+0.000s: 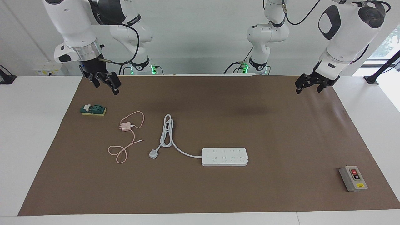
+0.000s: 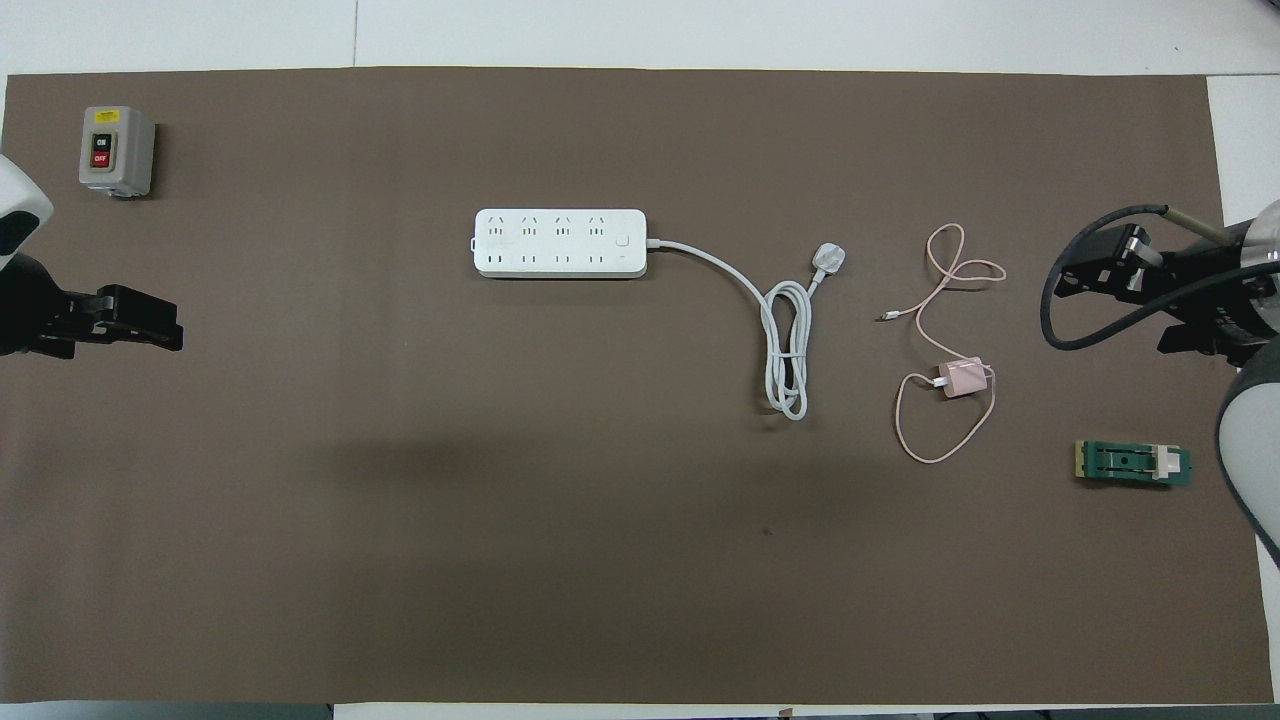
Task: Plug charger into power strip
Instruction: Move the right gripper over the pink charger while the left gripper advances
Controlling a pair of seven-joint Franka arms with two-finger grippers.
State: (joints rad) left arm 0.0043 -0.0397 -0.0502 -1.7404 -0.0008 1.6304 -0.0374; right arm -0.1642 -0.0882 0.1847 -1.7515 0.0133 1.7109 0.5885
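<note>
The charger [image 1: 126, 127] lies unplugged on the brown mat [image 1: 218, 193] toward the right arm's end of the table, its pink cable [image 1: 120, 150] looping around it. The power strip [image 1: 224, 156] lies well apart, near the middle, farther from the robots, its white plug [image 1: 153, 153] between the two. The right gripper [image 1: 103, 82] hangs empty, fingers wide, over the mat's edge off to the side of a green block [image 1: 93, 110]. The left gripper [image 1: 311, 83] waits, also wide and empty. A grey switch box [image 1: 353, 178] sits at the left arm's end.
</note>
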